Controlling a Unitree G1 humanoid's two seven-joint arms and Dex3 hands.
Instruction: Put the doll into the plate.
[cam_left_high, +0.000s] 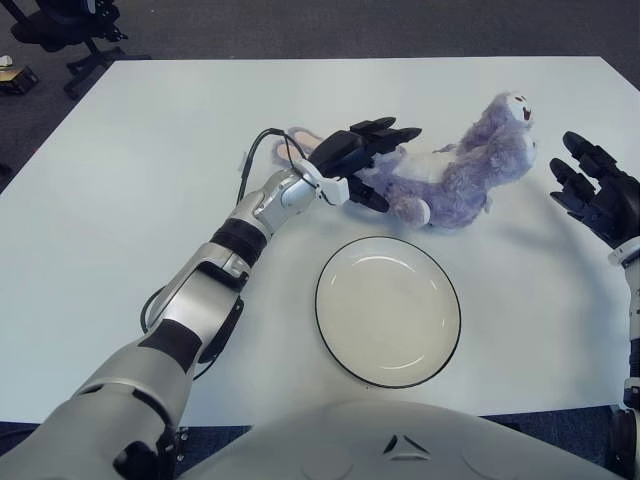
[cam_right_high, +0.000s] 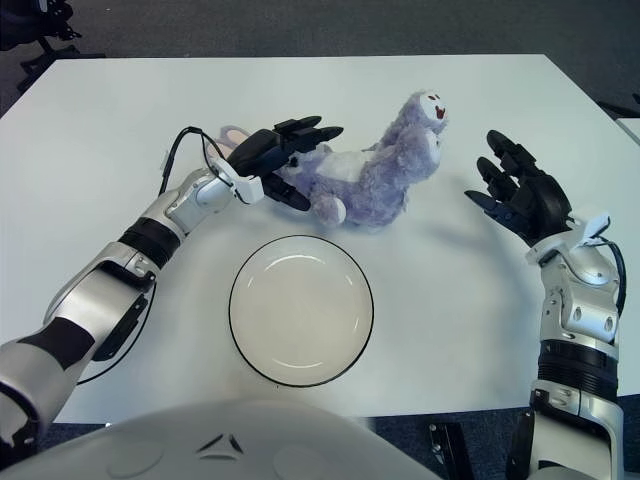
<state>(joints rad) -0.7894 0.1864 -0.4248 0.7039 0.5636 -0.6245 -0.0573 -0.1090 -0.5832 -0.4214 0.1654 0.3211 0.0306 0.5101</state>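
A: Where is the toy, and how does it lie?

B: The fluffy lilac plush doll (cam_left_high: 455, 175) with a white belly lies on its side on the white table (cam_left_high: 130, 180), just beyond the far rim of the round white plate with a thin black edge (cam_left_high: 388, 311). It does not touch the plate; a strip of bare tabletop shows between them.

A: Which way does it point?

B: Its long axis runs slantwise across the table. A foot, with a small red mark on the sole, is at the far right end, and the head points toward the left. A thin pinkish part sticks out past the left side, behind the robot's wrist.

A: And the black three-fingered left hand (cam_left_high: 352, 160)?

B: It is at the doll's head end, fingers stretched out and spread above the plush, thumb tucked beneath against the fur. It has no closed grip on the toy.

A: The other one?

B: The black right hand (cam_right_high: 520, 197) shows to the right of the doll's feet, apart from them, palm turned toward the toy, fingers fanned wide and holding nothing.

A: Is anything in the plate?

B: Only its bare white surface shows.
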